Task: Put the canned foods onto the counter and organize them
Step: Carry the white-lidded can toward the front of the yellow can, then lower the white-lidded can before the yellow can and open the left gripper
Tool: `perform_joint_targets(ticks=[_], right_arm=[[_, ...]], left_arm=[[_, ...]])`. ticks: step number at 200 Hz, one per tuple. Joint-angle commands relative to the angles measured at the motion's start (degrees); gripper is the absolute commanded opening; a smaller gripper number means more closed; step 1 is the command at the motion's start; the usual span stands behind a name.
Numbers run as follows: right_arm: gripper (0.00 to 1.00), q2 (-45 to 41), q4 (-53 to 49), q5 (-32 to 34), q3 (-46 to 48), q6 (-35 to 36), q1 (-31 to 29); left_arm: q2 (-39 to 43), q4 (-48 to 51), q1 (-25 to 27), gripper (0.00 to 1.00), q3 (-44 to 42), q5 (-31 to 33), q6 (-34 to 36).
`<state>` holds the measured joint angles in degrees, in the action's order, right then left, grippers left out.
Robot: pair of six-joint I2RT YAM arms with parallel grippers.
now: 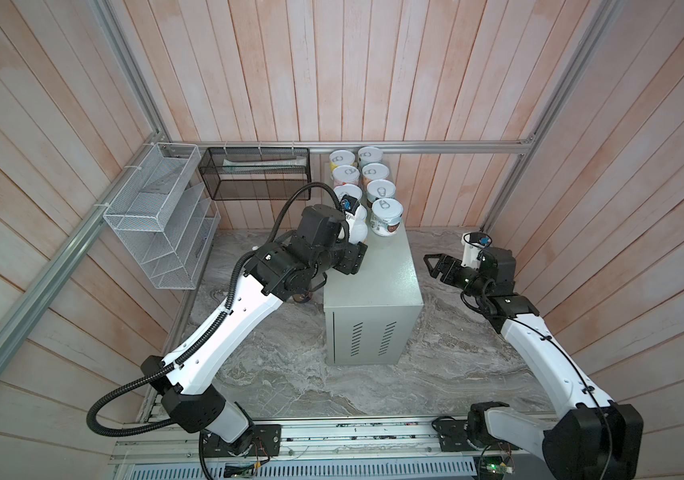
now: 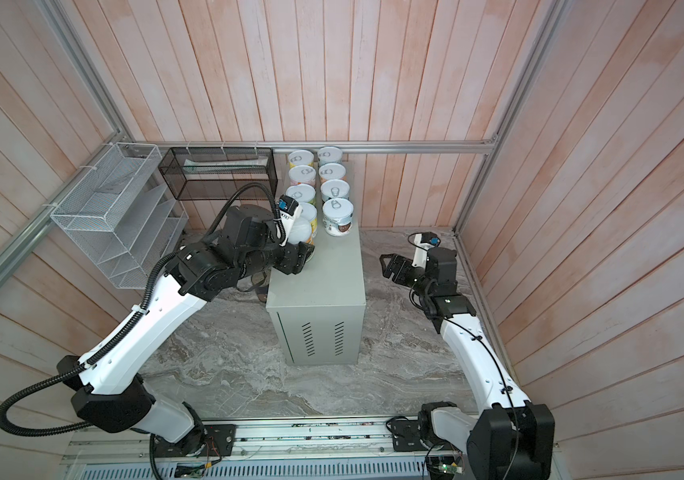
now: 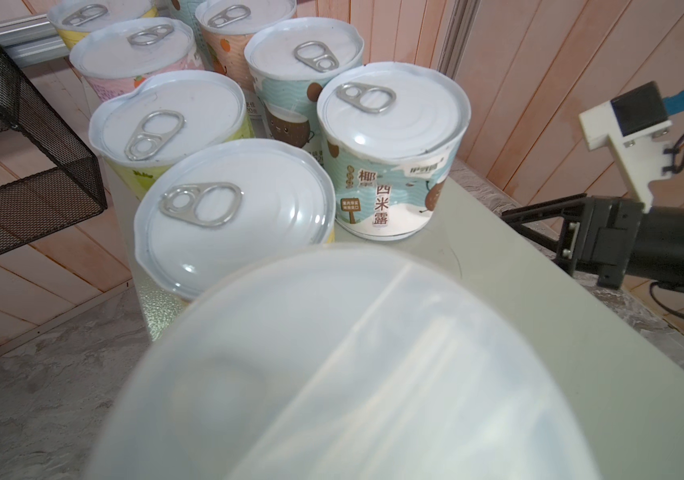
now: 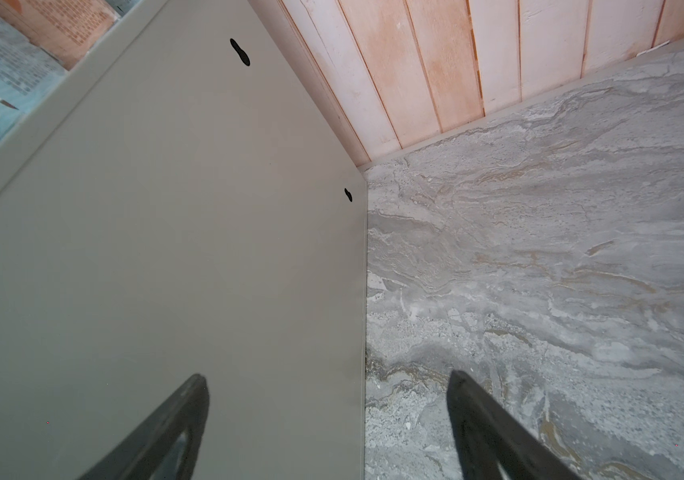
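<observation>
Several canned foods (image 1: 386, 210) (image 2: 337, 210) stand in two rows at the far end of the counter (image 1: 377, 286) (image 2: 319, 282); pull-tab lids and blue, yellow and pink labels show in the left wrist view (image 3: 390, 120). My left gripper (image 1: 357, 243) (image 2: 304, 249) is shut on another can (image 3: 332, 365) at the counter's left edge, just in front of the left row. Its blurred white lid hides the fingers. To the right of the counter, my right gripper (image 1: 433, 266) (image 4: 327, 380) hangs open and empty over the marble floor.
A white wire rack (image 1: 157, 216) and a black mesh basket (image 1: 257, 174) hang on the walls at the left. A dark round thing (image 2: 261, 287) lies on the floor under my left arm, mostly hidden. The near half of the counter top (image 3: 539, 332) is bare.
</observation>
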<state>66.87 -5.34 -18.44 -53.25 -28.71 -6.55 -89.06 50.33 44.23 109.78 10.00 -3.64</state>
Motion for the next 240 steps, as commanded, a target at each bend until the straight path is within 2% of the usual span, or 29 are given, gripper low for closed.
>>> perform_joint_targets(ticks=[1,13,21,68,117,148,200,240], right_arm=[[0.89,0.57,1.40,-1.34,0.74,-0.47,0.31],[0.89,0.54,1.43,-1.34,0.78,-0.47,0.28],[0.90,0.54,1.42,-1.43,0.78,-0.47,0.31],[0.90,0.54,1.53,-1.76,0.88,-0.64,0.31],[0.91,-0.14,0.70,-2.63,0.17,-0.28,0.29],[0.91,-1.00,0.18,-3.01,0.17,-0.39,0.31],[0.91,-2.46,-2.79,-1.45,-2.45,0.91,0.30],[0.92,-3.07,-5.49,2.05,-5.52,3.04,0.39]], left_arm=[[1.56,-6.02,0.07,0.76,-0.18,1.74,0.61],[1.58,-6.24,0.07,0.93,-0.31,1.47,0.58],[1.62,-6.26,0.07,1.00,-0.41,1.26,0.72],[2.73,-7.06,0.07,1.00,-1.35,2.22,0.73],[3.74,-7.77,0.05,1.00,-0.82,-2.96,1.70],[5.13,-9.76,0.15,1.00,-2.10,-2.52,1.67],[7.86,-10.97,0.42,1.00,0.30,7.23,4.92],[10.30,-10.84,0.40,1.00,0.22,21.26,6.57]])
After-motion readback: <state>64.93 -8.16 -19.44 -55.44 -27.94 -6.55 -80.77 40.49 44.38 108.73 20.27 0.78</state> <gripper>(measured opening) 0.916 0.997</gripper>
